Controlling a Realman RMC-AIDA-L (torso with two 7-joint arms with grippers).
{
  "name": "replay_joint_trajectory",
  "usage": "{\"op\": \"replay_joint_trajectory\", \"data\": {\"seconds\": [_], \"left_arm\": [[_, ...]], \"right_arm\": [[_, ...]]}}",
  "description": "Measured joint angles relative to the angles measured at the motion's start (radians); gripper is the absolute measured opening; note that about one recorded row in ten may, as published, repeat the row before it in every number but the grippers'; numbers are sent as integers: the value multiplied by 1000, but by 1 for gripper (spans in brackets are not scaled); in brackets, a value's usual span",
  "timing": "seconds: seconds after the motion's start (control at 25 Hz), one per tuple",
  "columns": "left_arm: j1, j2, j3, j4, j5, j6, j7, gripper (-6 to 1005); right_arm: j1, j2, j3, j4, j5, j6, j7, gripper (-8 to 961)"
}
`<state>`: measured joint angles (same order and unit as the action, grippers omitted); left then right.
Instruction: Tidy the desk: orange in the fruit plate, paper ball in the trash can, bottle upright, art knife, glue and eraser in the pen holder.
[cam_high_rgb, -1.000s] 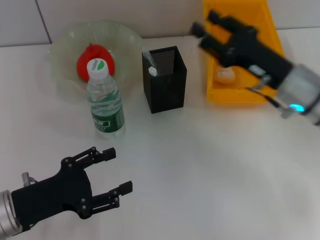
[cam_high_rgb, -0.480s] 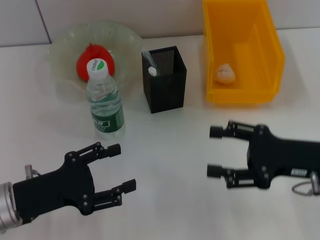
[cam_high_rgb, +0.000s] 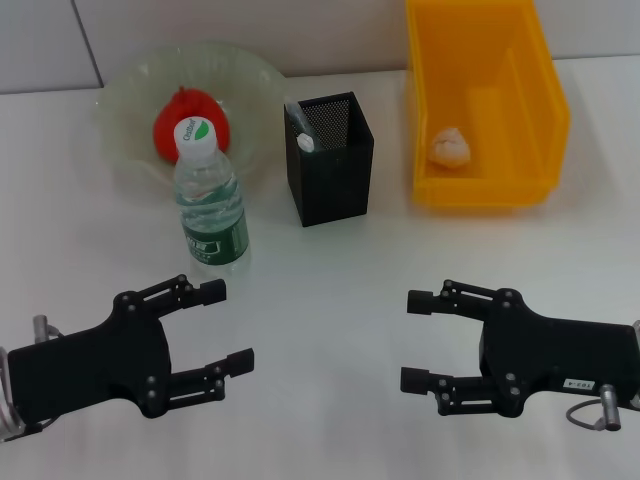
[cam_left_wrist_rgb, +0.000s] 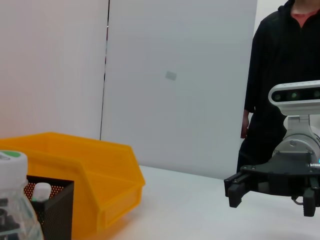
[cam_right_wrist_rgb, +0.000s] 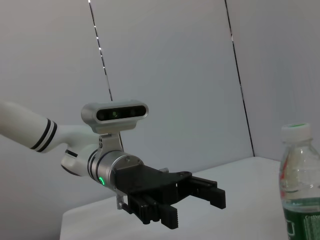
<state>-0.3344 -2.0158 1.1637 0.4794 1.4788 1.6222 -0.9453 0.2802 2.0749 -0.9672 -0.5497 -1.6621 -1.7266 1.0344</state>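
Observation:
The orange (cam_high_rgb: 178, 117) lies in the glass fruit plate (cam_high_rgb: 255, 80) at the back left. In front of it the bottle (cam_high_rgb: 210, 205) stands upright; it also shows as the bottle (cam_right_wrist_rgb: 300, 185). The black mesh pen holder (cam_high_rgb: 335, 170) holds a white-tipped item (cam_high_rgb: 303, 138); I cannot tell art knife, glue and eraser apart. The paper ball (cam_high_rgb: 450, 147) rests in the yellow trash can (cam_high_rgb: 520, 70). My left gripper (cam_high_rgb: 229, 326) hovers open and empty at the front left. At the front right, my right gripper (cam_high_rgb: 412, 340) is open and empty too.
Each wrist view shows the other arm: the right gripper (cam_left_wrist_rgb: 239, 187) beyond the trash can (cam_left_wrist_rgb: 100, 175), and the left gripper (cam_right_wrist_rgb: 197, 207) beside the bottle. A person in black (cam_left_wrist_rgb: 285, 60) stands behind the table. Bare white tabletop (cam_high_rgb: 320, 290) lies between the grippers.
My right arm has come back from over the yellow trash can to the front right of the table. The left gripper has slid slightly left and stays open.

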Motion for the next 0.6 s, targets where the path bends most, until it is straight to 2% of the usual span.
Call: {"op": "replay_joint_trajectory", "data": {"seconds": [0.16,0.6], "left_arm": [[-1,4,3,-2,0,-2,-2,806],[-3,-4,-5,-4,14,-9,-3,806]], "right_arm": [[4,0,-2,7,-2,13,-1,840],[23,2,-7,22,-6,40,1,840]]}}
